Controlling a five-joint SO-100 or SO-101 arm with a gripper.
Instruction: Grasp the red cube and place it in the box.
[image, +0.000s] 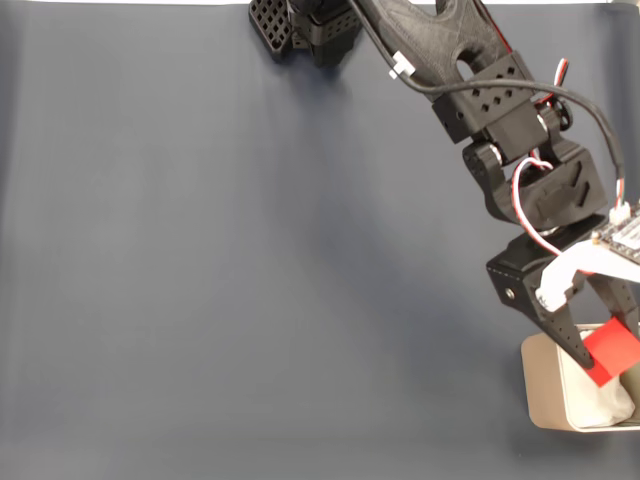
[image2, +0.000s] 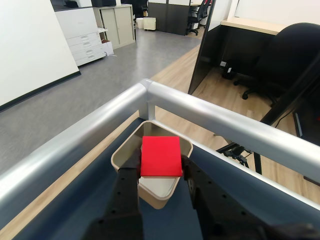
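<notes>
Red and matte, the small bright cube (image: 612, 351) sits pinched between the two black plastic fingers of the gripper (image: 600, 352); in the fixed view it hangs above the beige, thin-walled, rounded-corner box (image: 536, 385) at the lower right corner of the dark blue-grey table mat (image: 250, 260), and it is not resting on the white soft padding (image: 598, 404) inside. By my reading the grasp and the carry are done; what is left is to let the cube go over the padding, perhaps after lowering a little, and to draw the black printed arm (image: 480, 90) away.

From above, the fixed view gives the layout; the cube overlaps the box's outline, the box lies partly cut by the picture's right edge, and the arm reaches down from its base at the top of the mat; how high the cube rides over the padding I cannot tell from there.

Looking along the fingers (image2: 125, 192), the wrist view shows the cube (image2: 160, 155) held on both sides with its broad red face turned to the camera, the box (image2: 125, 152) beneath and behind it, a silver metal rail (image2: 210, 117) at the table's edge, and beyond that an office floor with a black office chair (image2: 295, 55) and white cabinets (image2: 82, 32).
</notes>
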